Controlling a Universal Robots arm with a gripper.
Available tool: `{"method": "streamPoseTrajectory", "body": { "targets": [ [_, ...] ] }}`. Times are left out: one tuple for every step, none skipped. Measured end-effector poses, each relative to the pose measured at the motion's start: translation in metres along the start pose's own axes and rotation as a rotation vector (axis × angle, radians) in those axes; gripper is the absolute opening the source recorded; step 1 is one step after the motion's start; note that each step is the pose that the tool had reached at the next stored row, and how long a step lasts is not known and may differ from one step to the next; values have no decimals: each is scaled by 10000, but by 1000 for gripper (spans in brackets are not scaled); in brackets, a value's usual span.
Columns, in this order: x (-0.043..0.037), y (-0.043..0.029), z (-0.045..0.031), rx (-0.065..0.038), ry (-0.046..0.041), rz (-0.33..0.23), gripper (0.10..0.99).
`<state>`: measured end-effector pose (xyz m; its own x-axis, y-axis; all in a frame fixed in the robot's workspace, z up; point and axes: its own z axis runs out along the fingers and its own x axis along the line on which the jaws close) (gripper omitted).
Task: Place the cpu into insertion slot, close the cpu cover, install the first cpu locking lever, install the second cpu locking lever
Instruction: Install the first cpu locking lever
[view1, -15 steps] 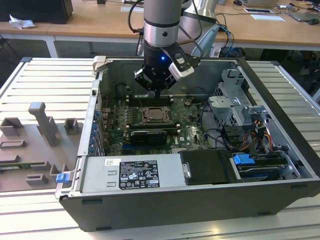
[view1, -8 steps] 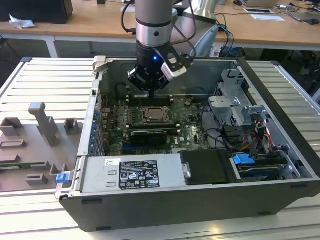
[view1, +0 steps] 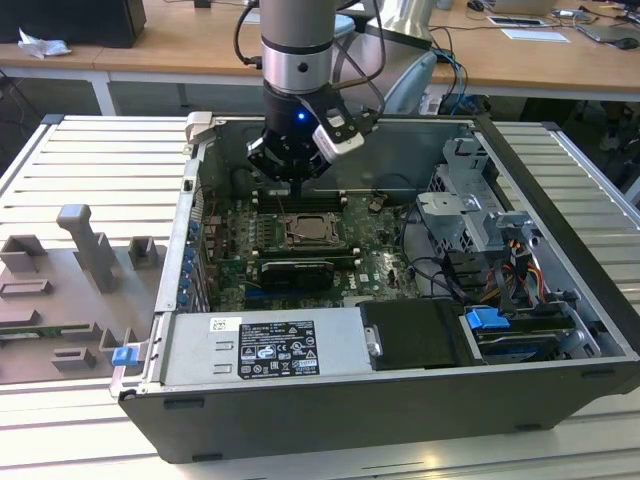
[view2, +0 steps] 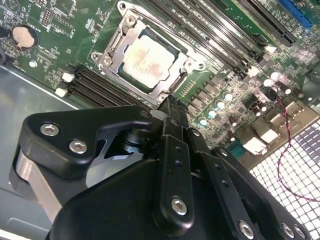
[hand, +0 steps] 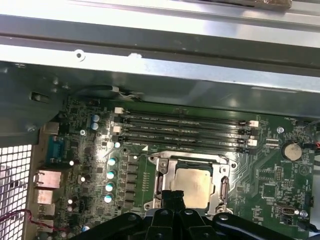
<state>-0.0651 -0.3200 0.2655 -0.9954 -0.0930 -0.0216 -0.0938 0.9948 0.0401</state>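
The cpu (view2: 149, 59) lies flat in the insertion slot (view2: 141, 88) with its pale metal top facing up. The cpu cover (view2: 114, 51) is down over it, and its window frames the chip, so seating and covering look done. I cannot tell whether the locking levers are latched.

In the second wrist view the gripper (view2: 171, 106) hangs just beside one edge of the cover. Its fingers are pressed together into one narrow tip with nothing visible between them, which probably suits pushing on a thin lever better than grasping.

The memory slots (hand: 185, 131) run alongside the socket on the green motherboard (view2: 55, 35). The exterior view shows the arm reaching straight down into the open computer case (view1: 565, 215).
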Motion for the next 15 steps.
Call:
{"method": "streamPoseTrajectory", "body": {
  "targets": [
    [13,1,0,0,0,-1,106],
    [22,2,0,0,0,0,106],
    [35,3,-1,0,0,0,106],
    [49,4,-1,0,1,0,106],
    [76,7,-2,-4,0,0,106],
    [99,9,-2,-7,-1,1,106],
    [127,12,-3,-9,0,-1,106],
    [166,16,-3,-10,-1,-1,106],
    [191,19,-3,-10,-1,1,106],
    [217,22,-3,-10,-1,1,106],
    [240,25,-2,-10,-1,0,106],
    [274,31,-1,-10,0,0,106],
    [306,40,3,-12,-3,0,106],
    [327,47,3,-11,-2,1,106],
    [348,58,5,-10,-1,0,106]
  ]
}}
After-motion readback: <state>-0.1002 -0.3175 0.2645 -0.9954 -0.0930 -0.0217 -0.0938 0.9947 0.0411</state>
